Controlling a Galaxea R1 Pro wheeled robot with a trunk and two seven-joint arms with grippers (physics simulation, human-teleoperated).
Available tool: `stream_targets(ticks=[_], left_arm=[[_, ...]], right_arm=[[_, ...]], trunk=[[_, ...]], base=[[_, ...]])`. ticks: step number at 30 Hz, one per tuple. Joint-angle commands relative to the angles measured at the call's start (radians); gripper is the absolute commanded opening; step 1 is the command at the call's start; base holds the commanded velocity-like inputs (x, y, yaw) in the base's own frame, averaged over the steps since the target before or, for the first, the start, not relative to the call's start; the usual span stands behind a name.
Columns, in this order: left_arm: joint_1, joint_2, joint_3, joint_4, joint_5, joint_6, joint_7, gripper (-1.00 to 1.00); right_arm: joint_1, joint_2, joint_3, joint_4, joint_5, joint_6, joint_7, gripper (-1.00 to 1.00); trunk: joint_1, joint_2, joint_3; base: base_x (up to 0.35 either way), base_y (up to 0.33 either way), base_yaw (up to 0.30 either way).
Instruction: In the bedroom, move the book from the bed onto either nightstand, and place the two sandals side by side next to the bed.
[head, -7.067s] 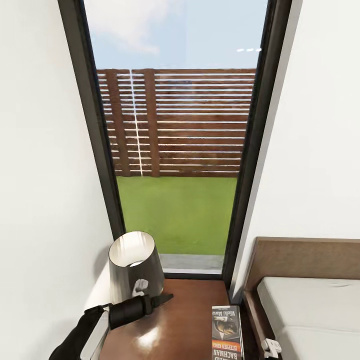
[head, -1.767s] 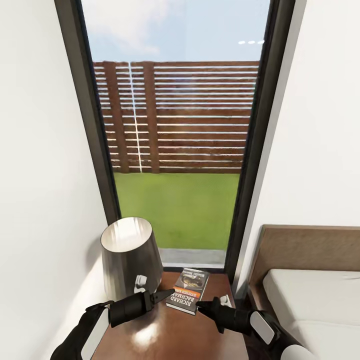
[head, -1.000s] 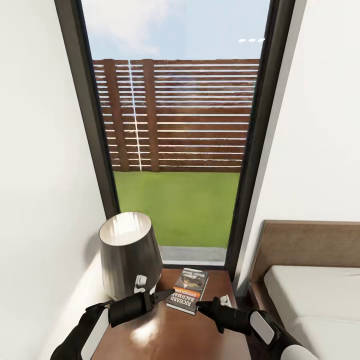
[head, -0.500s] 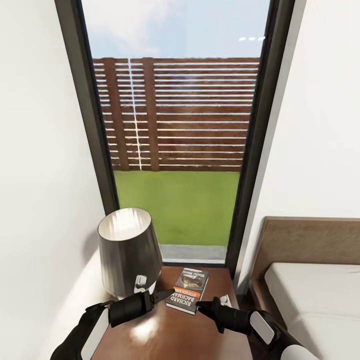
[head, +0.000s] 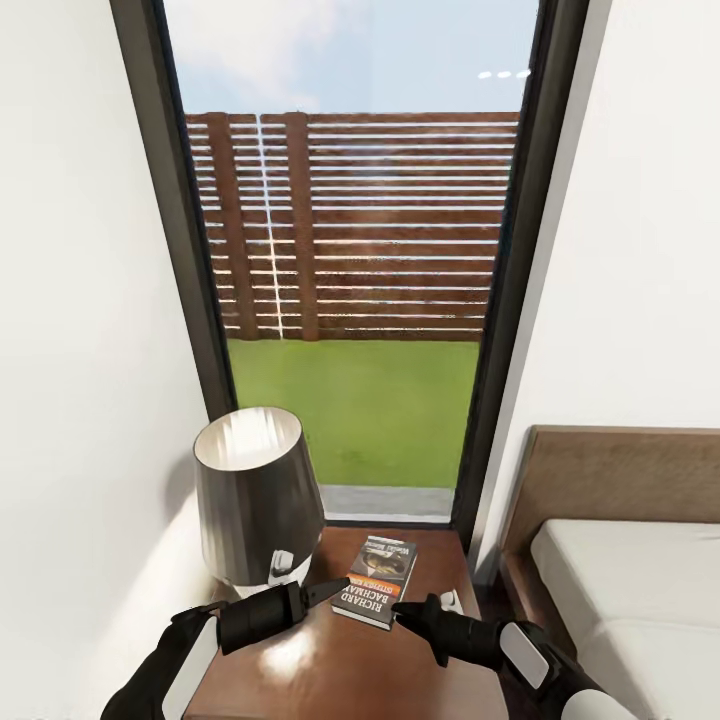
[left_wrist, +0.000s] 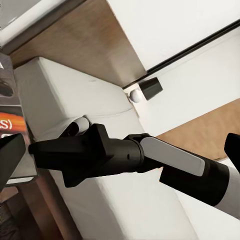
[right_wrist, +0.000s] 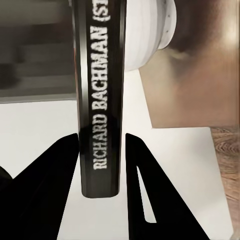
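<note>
Right gripper (head: 400, 608), fingers closed on the book (head: 377, 580) spine above the nightstand (head: 420, 680), should stay shut and lower it onto the top before letting go

The book (head: 378, 579) is held above the nightstand (head: 420, 680), right of the lamp (head: 255, 497), before the window (head: 350, 250), with the bed (head: 620, 590) to its right.

lamp (head: 255, 495) crowding nightstand's (head: 400, 670) left rear, book (head: 377, 580) held above mid-top, near top bare, bed (head: 630, 600) at right
</note>
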Motion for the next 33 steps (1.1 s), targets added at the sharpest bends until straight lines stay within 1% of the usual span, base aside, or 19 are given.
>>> stream_targets(ticks=[1,33], left_arm=[[-0.001,0.001,-0.003,0.000,0.008,0.008,0.001,1.00],[-0.001,0.001,-0.003,0.001,0.008,0.008,0.002,1.00]], right_arm=[[-0.001,-0.001,0.004,0.000,-0.007,0.005,0.001,-1.00],[-0.001,-0.001,0.004,0.000,-0.007,0.004,0.001,-1.00]], trunk=[[0.004,-0.008,-0.004],[0.127,-0.232,-0.105]], base=[[0.000,0.000,0.000],[0.000,0.000,0.000]])
